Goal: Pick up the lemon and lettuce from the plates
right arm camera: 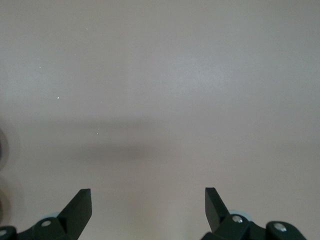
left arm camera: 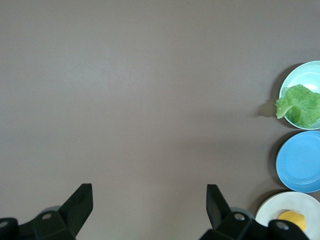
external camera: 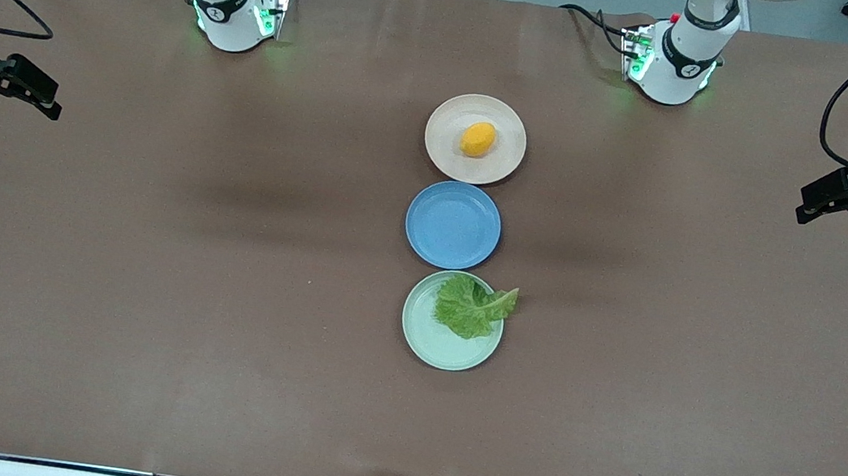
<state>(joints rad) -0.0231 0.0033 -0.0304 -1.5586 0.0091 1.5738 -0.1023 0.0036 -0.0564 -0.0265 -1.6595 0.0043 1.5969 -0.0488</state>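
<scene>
The orange-yellow lemon (external camera: 478,139) (left arm camera: 292,218) lies on the beige-pink plate (external camera: 447,114) (left arm camera: 272,207), the plate farthest from the front camera. The crinkled green lettuce (external camera: 472,307) (left arm camera: 300,105) rests on the pale mint plate (external camera: 442,351) (left arm camera: 306,74), nearest that camera, with its tip hanging over the rim. My left gripper (external camera: 805,205) (left arm camera: 150,200) hovers open over bare table at the left arm's end. My right gripper (external camera: 53,101) (right arm camera: 148,202) hovers open over bare table at the right arm's end. Neither holds anything.
An empty blue plate (external camera: 453,225) (left arm camera: 300,161) sits between the two other plates, all three in a line down the middle of the brown table (external camera: 181,280). Both arm bases (external camera: 231,20) (external camera: 671,70) stand along the edge farthest from the camera.
</scene>
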